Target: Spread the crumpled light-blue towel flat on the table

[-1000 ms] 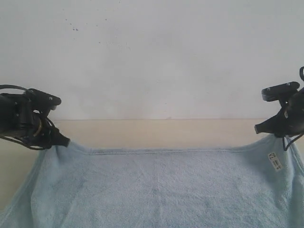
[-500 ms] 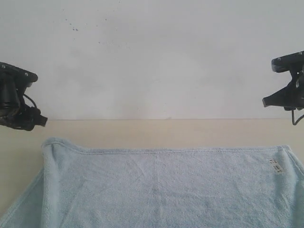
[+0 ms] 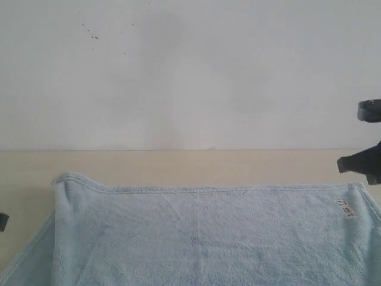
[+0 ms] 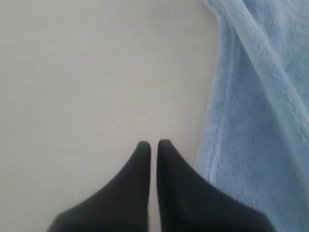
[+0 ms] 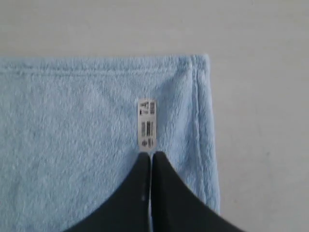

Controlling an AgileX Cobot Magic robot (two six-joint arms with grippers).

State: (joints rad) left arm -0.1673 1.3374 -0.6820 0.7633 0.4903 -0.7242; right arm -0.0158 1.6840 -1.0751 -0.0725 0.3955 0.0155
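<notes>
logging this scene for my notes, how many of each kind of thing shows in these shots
light-blue towel: 1
white printed tag on the towel: 1
beige table: 1
white wall: 1
black grippers: 2 (left gripper, right gripper)
total: 6

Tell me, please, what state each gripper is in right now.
Left gripper: shut, holding nothing, beside the towel.
Right gripper: shut, holding nothing.
</notes>
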